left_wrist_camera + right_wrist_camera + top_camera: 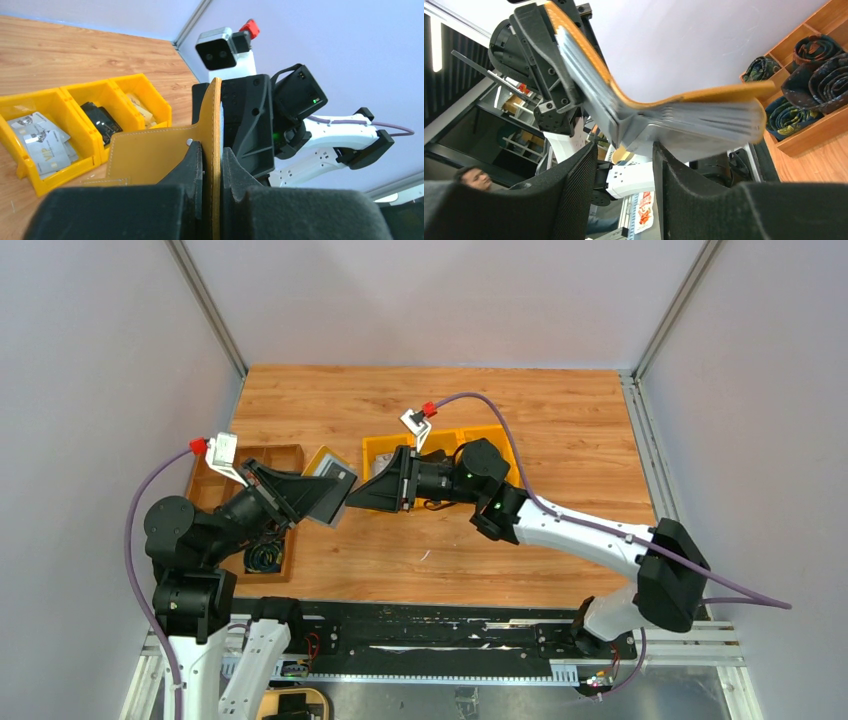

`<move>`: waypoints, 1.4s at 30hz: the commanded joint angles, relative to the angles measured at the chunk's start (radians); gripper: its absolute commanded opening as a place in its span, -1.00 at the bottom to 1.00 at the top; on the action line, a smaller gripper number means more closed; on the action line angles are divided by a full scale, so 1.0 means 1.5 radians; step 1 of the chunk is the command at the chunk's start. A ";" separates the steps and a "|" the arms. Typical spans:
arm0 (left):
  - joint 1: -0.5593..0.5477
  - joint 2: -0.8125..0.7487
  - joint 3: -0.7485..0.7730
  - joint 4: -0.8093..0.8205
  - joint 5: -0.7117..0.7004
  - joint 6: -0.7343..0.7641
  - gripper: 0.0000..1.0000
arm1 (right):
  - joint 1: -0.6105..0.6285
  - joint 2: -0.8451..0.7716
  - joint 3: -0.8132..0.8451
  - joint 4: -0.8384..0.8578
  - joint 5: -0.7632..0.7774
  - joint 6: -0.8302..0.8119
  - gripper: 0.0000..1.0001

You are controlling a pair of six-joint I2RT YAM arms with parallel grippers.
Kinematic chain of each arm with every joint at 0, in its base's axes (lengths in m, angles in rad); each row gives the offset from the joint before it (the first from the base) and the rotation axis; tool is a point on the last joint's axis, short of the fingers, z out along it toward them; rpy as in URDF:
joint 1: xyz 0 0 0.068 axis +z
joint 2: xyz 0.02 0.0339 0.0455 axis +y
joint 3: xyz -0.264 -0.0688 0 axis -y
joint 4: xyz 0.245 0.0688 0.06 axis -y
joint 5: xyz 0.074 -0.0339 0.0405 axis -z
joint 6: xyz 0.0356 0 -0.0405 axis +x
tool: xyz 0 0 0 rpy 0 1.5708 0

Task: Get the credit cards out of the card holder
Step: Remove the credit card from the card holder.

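card holder (150, 152) clamped in left hand (212, 152); right hand (624, 155) spread at its pockets (694, 120). next, probably: one card to be pinched, pulled out.

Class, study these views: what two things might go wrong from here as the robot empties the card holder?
The left gripper pinches the card holder by one end only, in mid-air; a pull may well twist it loose. The open right gripper straddles the layered grey lining, so it might pinch several layers at once.

card holder (150, 150) mustard outside, grey inside, yellow bins (70, 167), brown tray (809, 136)
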State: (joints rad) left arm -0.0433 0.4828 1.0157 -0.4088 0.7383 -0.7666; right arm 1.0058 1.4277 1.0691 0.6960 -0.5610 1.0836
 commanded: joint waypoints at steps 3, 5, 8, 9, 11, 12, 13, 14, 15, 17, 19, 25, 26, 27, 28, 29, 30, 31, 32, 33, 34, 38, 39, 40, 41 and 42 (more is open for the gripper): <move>-0.005 -0.009 0.001 0.033 0.031 -0.040 -1.00 | 0.005 0.050 0.014 0.141 0.003 0.083 -0.10; -0.005 -0.011 -0.005 0.035 0.029 -0.040 -1.00 | 0.005 0.060 0.017 0.171 -0.006 0.102 -0.15; -0.005 -0.014 -0.010 0.033 0.026 -0.036 -1.00 | 0.005 0.061 0.010 0.209 -0.015 0.119 -0.21; -0.005 -0.015 -0.011 0.032 0.025 -0.035 -1.00 | 0.005 0.060 0.009 0.216 -0.019 0.122 -0.23; -0.005 -0.017 -0.013 0.031 0.020 -0.030 -1.00 | 0.006 0.054 0.005 0.224 -0.030 0.123 -0.25; -0.005 -0.018 -0.012 0.028 0.019 -0.026 -1.00 | 0.006 0.049 0.001 0.227 -0.034 0.123 -0.26; -0.005 -0.018 -0.012 0.026 0.014 -0.022 -1.00 | 0.007 0.041 -0.005 0.228 -0.038 0.122 -0.25; -0.005 -0.019 -0.012 0.022 0.010 -0.018 -1.00 | 0.007 0.032 -0.014 0.227 -0.037 0.119 -0.24; -0.005 -0.019 -0.011 0.022 0.007 -0.015 -1.00 | 0.008 0.022 -0.024 0.223 -0.034 0.112 -0.22; -0.005 -0.019 -0.012 0.023 0.004 -0.017 -1.00 | 0.009 0.008 -0.029 0.208 -0.033 0.097 -0.19; -0.005 -0.018 -0.013 0.024 0.003 -0.017 -1.00 | 0.011 0.004 -0.030 0.201 -0.036 0.093 -0.18; -0.005 -0.016 -0.005 0.019 0.009 -0.020 -1.00 | 0.012 0.021 -0.016 0.195 -0.038 0.094 -0.16; -0.005 -0.017 -0.003 0.018 0.010 -0.020 -1.00 | 0.012 0.024 -0.012 0.190 -0.038 0.093 -0.16; -0.005 -0.017 0.002 0.016 0.011 -0.021 -1.00 | 0.012 0.031 -0.010 0.177 -0.038 0.094 -0.14; -0.005 -0.017 0.003 0.016 0.011 -0.022 -1.00 | 0.012 0.032 -0.012 0.172 -0.038 0.093 -0.14; -0.005 -0.017 0.004 0.017 0.010 -0.021 -1.00 | 0.012 0.033 -0.013 0.169 -0.036 0.094 -0.14; -0.005 -0.017 0.004 0.017 0.009 -0.021 -1.00 | 0.012 0.033 -0.016 0.165 -0.036 0.094 -0.14; -0.005 -0.017 0.005 0.017 0.008 -0.020 -1.00 | 0.012 0.033 -0.021 0.161 -0.036 0.093 -0.13; -0.005 -0.017 0.006 0.017 0.008 -0.020 -1.00 | 0.012 0.032 -0.025 0.157 -0.035 0.092 -0.13; -0.005 -0.016 0.007 0.019 0.008 -0.021 -1.00 | 0.011 0.032 -0.029 0.155 -0.034 0.092 -0.13; -0.005 -0.016 0.007 0.020 0.008 -0.023 -1.00 | 0.010 0.031 -0.033 0.153 -0.032 0.092 -0.13; -0.005 -0.015 0.011 0.024 0.010 -0.026 -1.00 | 0.005 0.031 -0.040 0.147 -0.033 0.091 -0.13; -0.005 -0.015 0.013 0.023 0.011 -0.024 -1.00 | 0.005 0.031 -0.042 0.146 -0.035 0.090 -0.13; -0.005 -0.015 0.017 0.022 0.011 -0.022 -1.00 | 0.004 0.031 -0.043 0.142 -0.035 0.090 -0.13; -0.005 -0.014 0.018 0.022 0.011 -0.021 -1.00 | 0.003 0.030 -0.045 0.141 -0.035 0.089 -0.13; -0.005 -0.013 0.021 0.020 0.011 -0.020 -1.00 | 0.003 0.029 -0.046 0.140 -0.033 0.088 -0.13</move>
State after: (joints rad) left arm -0.0437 0.4641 0.9985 -0.4217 0.7288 -0.7830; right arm 1.0103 1.4681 1.0260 0.9386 -0.6197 1.2381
